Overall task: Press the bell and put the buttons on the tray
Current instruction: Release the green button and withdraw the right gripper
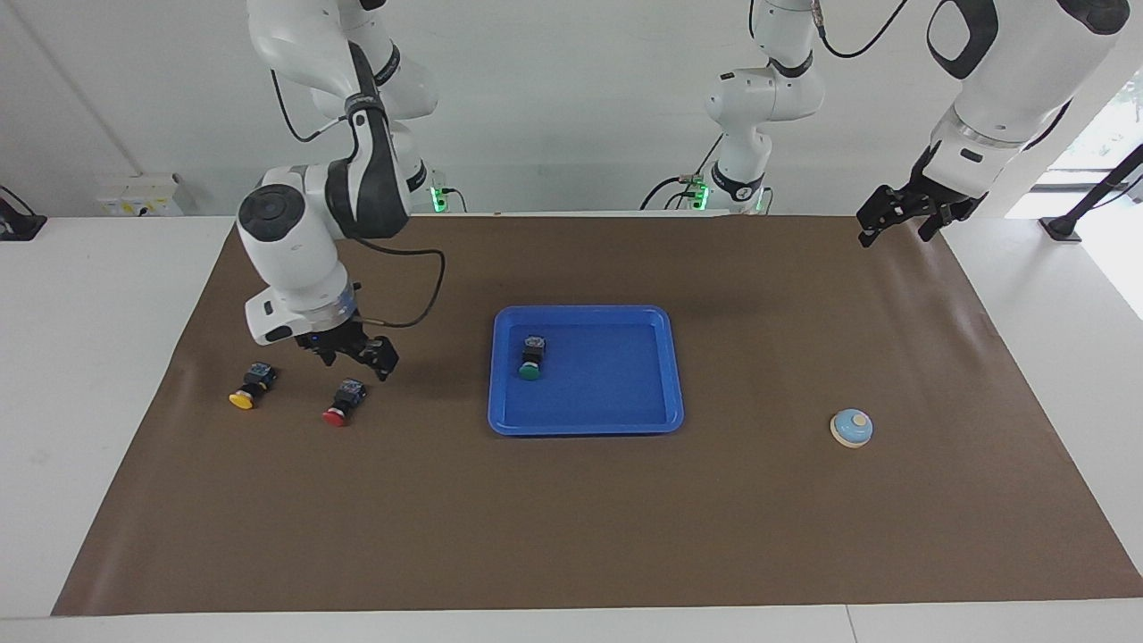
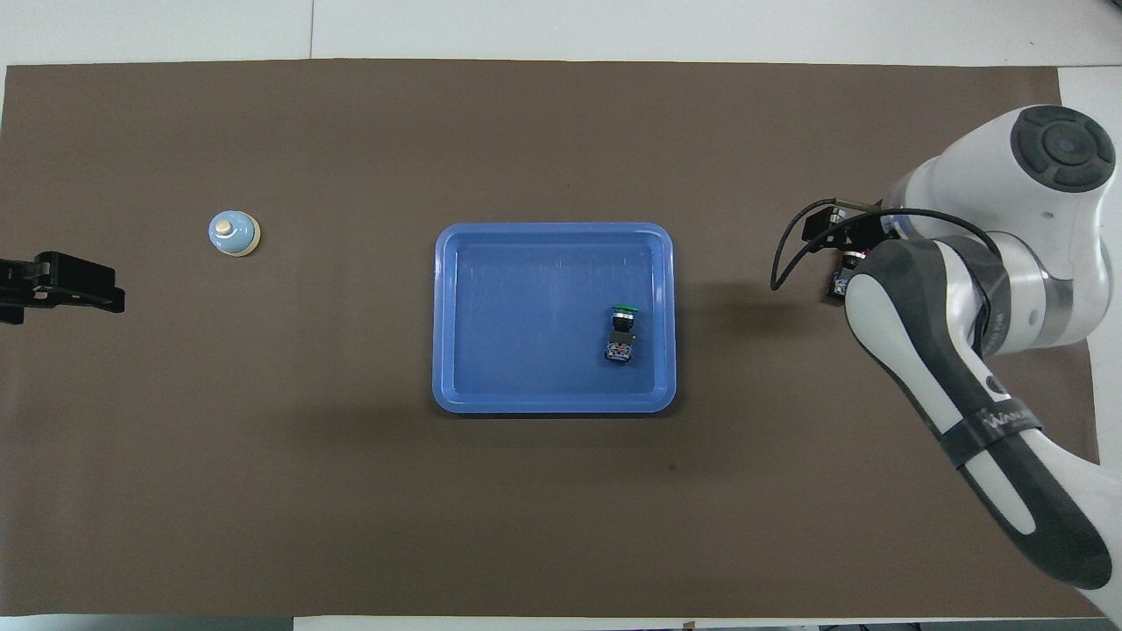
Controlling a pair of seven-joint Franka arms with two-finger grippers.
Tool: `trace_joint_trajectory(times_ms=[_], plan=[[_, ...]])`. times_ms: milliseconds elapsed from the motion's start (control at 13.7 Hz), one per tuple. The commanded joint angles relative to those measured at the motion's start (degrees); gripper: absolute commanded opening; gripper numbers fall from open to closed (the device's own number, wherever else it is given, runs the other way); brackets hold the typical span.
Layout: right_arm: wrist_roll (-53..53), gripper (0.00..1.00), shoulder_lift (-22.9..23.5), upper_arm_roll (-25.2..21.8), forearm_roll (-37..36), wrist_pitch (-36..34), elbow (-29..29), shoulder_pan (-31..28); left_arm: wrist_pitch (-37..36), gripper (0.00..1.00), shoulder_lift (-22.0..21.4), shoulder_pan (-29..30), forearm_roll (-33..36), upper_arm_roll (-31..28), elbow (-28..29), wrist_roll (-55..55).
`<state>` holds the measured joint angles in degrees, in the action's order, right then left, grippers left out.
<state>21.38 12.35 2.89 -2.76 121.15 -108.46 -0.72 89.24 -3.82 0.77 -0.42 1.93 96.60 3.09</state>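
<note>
The blue tray [image 1: 586,430] lies mid-table, and the green button [image 1: 531,360] lies on its side in it, toward the right arm's end; both also show in the overhead view, tray [image 2: 554,230] and green button [image 2: 622,331]. The red button [image 1: 344,402] and the yellow button [image 1: 246,389] lie on the mat toward the right arm's end. My right gripper [image 1: 355,356] is open and empty, low over the mat just above the red button. From overhead the right arm hides the yellow button and most of the red button [image 2: 839,283]. The bell [image 1: 851,428] stands toward the left arm's end. My left gripper [image 1: 900,217] waits raised over the mat's edge.
A brown mat [image 1: 571,536] covers the table, with white table surface [image 1: 89,357] around it. A black cable [image 1: 420,304] loops from the right wrist. From overhead the bell [image 2: 233,233] stands near the left gripper [image 2: 66,285].
</note>
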Motion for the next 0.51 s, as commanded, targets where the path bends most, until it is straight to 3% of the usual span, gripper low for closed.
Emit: trace_joint_trajectory(times_ms=[0,439], plan=[[-3.8,1.0,0.2,0.8,-1.1,7.4,-5.6,-3.8,-0.9,1.0,-0.1,0.1,-0.8,-0.1,-0.4,0.5],[-4.1,1.0,3.2,0.8,-1.1,20.3,-13.3,-4.4,-0.9,1.0,-0.1,0.1,-0.8,-0.1,-0.4,0.5]])
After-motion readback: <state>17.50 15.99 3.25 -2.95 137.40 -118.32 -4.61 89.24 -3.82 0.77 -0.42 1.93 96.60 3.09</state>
